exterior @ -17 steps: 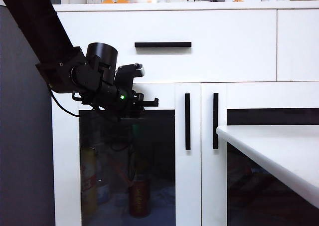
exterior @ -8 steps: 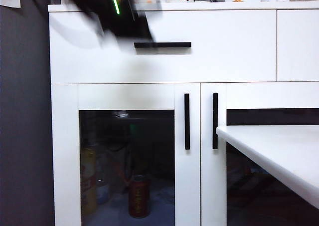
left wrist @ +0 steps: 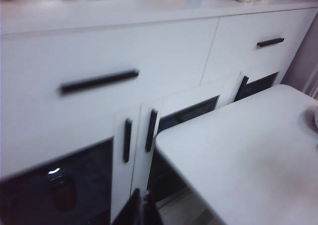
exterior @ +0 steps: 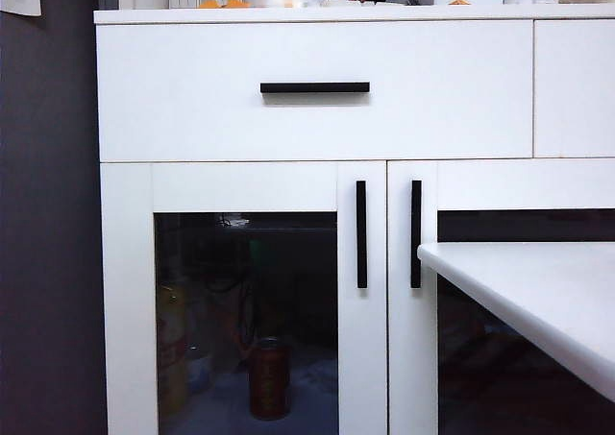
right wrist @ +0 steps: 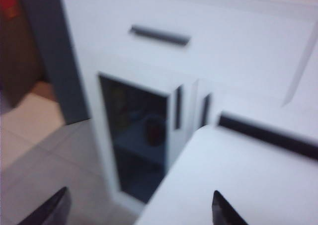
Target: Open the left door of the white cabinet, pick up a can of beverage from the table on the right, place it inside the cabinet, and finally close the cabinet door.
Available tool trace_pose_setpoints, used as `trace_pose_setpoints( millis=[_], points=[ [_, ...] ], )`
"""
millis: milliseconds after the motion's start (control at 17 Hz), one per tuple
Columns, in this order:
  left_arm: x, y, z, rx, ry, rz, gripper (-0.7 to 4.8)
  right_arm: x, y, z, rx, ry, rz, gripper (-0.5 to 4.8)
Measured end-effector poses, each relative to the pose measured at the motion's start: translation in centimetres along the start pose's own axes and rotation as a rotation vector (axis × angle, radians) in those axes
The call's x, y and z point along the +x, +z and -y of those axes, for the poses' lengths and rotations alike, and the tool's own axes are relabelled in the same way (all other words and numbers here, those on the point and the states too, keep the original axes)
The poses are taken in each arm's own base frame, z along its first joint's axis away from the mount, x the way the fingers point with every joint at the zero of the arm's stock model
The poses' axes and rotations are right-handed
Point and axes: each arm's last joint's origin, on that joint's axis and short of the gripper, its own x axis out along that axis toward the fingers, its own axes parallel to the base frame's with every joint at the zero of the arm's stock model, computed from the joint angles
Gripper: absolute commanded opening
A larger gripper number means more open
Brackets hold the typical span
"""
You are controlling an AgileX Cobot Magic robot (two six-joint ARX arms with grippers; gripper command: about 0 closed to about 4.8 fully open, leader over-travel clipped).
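Showing can of beverage (exterior: 269, 377) dim behind left door (exterior: 245, 296) | left hand (left wrist: 140, 211) closed | right hand (right wrist: 138, 209) open, blurred

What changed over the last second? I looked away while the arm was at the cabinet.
The left arm, which was in front of the left door, swung up and out of the exterior view. Its claw is shut and holds nothing, back from the white cabinet. The door stayed closed, the can of beverage stayed inside behind the glass, and the table did not move. The right claw is open.
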Motion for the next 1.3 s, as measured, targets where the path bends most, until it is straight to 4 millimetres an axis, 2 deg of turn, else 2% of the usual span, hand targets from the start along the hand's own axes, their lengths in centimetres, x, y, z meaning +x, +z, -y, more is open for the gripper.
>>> trace_pose_setpoints(
  millis=[118, 295, 472, 590, 708, 826, 885, 944, 1003, 1062, 1180, 1298],
  points=[
    [-3.2, -2.6, 0.3, -0.034, 0.05, 0.056, -0.06, 2.3, -1.9, -0.1, 0.059, 0.021, -0.011, 3.63],
    [-4.4, -8.2, 0.2, -0.063, 0.103, 0.0, -0.06, 5.7, -4.8, -0.1, 0.103, 0.022, -0.024, 3.63],
    [-3.9, -12.3, 0.0, -0.108, 0.108, -0.055, -0.06, 8.5, -7.6, -0.1, 0.125, 0.024, -0.001, 3.63],
    [-2.6, -15.9, -0.4, -0.12, 0.144, -0.172, -0.06, 9.7, -9.0, -0.1, 0.125, 0.026, 0.032, 3.63],
    [-1.5, -19.3, -0.8, -0.16, 0.166, -0.242, -0.06, 10.8, -11.1, 0.0, 0.127, 0.019, -0.014, 3.64],
    [-0.9, -21.4, -0.9, -0.178, 0.17, -0.244, -0.06, 11.4, -12.8, 0.0, 0.129, 0.014, -0.063, 3.6],
    [-0.6, -22.0, -1.0, -0.178, 0.168, -0.223, -0.06, 11.7, -13.8, 0.0, 0.129, 0.012, -0.094, 3.14],
    [-0.5, -22.1, -1.0, -0.177, 0.166, -0.192, -0.05, 11.9, -14.8, 0.0, 0.13, 0.009, -0.121, 2.13],
    [-0.4, -22.4, -1.1, -0.177, 0.165, -0.183, -0.06, 12.1, -15.6, 0.0, 0.132, 0.008, -0.145, 0.73],
    [-0.4, -22.5, -1.1, -0.178, 0.166, -0.194, -0.06, 12.3, -16.4, 0.0, 0.133, 0.005, -0.172, -0.04],
    [-0.5, -22.8, -1.1, -0.181, 0.169, -0.221, -0.06, 12.5, -17.7, 0.0, 0.13, 0.003, -0.207, -0.05],
    [-0.5, -22.8, -1.1, -0.183, 0.17, -0.224, -0.06, 12.8, -18.3, 0.2, 0.122, -0.075, -0.17, 0.01]
  ],
)
